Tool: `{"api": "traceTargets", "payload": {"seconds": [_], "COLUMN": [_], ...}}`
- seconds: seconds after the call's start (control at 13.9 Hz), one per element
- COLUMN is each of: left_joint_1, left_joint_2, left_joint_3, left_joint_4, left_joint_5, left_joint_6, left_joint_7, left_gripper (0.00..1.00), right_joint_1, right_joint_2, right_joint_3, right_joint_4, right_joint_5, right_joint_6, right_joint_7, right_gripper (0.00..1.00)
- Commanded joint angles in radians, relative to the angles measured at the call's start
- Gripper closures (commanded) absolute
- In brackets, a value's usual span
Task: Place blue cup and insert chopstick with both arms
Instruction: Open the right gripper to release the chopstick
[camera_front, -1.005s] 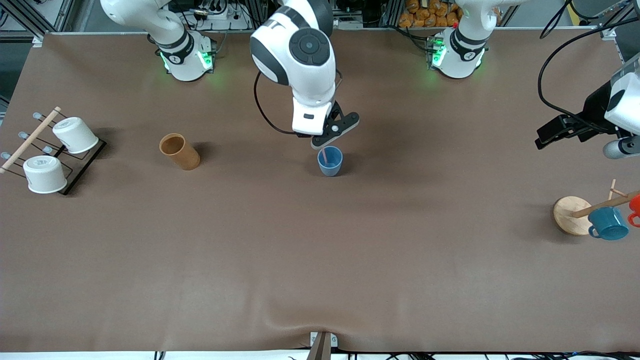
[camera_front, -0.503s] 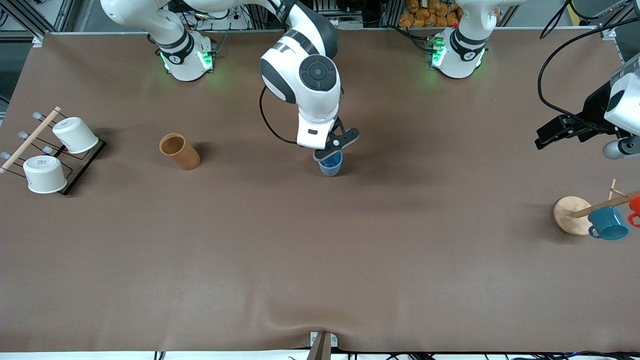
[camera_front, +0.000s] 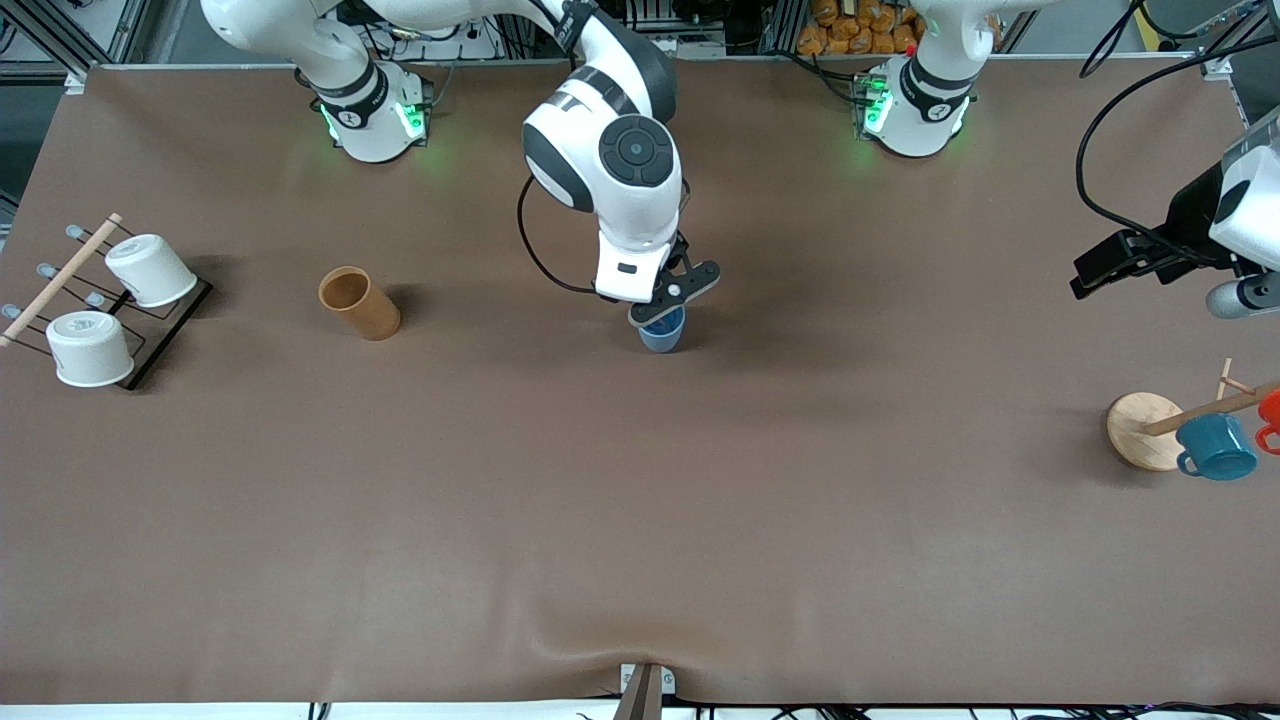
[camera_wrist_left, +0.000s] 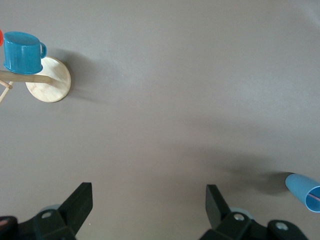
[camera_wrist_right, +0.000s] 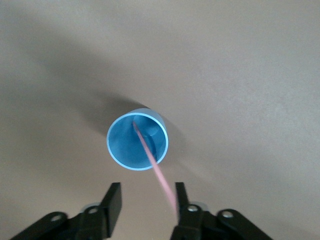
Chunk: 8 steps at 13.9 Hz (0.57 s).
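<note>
chopstick (camera_wrist_right: 150, 155) stands in blue cup (camera_wrist_right: 137, 140) under opened right tool (camera_wrist_right: 145, 205).

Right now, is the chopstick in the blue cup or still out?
In. The right wrist view shows the chopstick with its lower end inside the upright blue cup, leaning on the rim, between the open fingers of the right gripper.

I'm looking at a robotics lab: two arms bolted along a worktop (camera_front: 900, 560) under a brown mat, aluminium framing (camera_front: 60, 40) and trailing cables (camera_front: 1100, 120) around it.
</note>
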Motion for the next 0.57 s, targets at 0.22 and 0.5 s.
{"api": "traceTargets", "payload": {"seconds": [0.22, 0.5], "left_joint_1": [0.007, 0.005], "left_joint_2": [-0.007, -0.007], "left_joint_3": [0.002, 0.0], "left_joint_4": [-0.001, -0.001], "left_joint_5": [-0.019, -0.019], "left_joint_6": [0.004, 0.003], "left_joint_7": [0.027, 0.028], "left_gripper": [0.0, 0.0], "right_joint_1": [-0.051, -0.207], "right_joint_2": [-0.103, -0.214], "right_joint_3": [-0.019, -0.046], "right_joint_4": [0.012, -0.023], "right_joint_5": [-0.009, -0.011], "right_joint_6": [-0.095, -0.186], "right_joint_7": [0.014, 0.001], "right_gripper": [0.0, 0.0]}}
